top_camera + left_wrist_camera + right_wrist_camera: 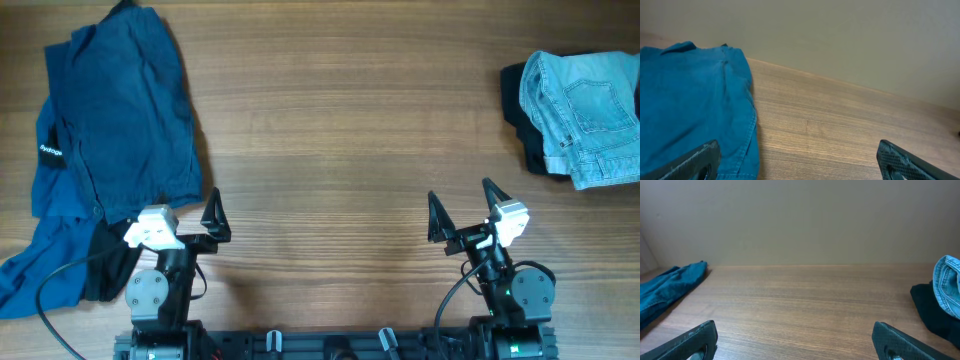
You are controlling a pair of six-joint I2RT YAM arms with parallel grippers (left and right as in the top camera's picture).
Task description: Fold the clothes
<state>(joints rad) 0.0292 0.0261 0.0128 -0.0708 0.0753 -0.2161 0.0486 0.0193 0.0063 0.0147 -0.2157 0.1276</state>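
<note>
The dark navy-blue shorts [125, 110] lie spread at the table's far left, on top of a black and royal-blue jacket [45, 215] with a small white logo. The light-blue jeans [590, 115] lie folded at the far right. My left gripper [185, 212] is open and empty at the front, just right of the shorts' lower edge. The left wrist view shows the shorts [690, 100] under its left finger, with bare wood between the jaws [795, 170]. My right gripper [462, 205] is open and empty over bare wood [795, 347], with the jeans [947, 285] far to its right.
A black garment [525, 120] lies under the jeans and shows in the right wrist view [935, 310]. The wooden table [330, 130] is bare between the two piles. A plain wall stands behind the far edge. A black cable [50, 290] loops at the front left.
</note>
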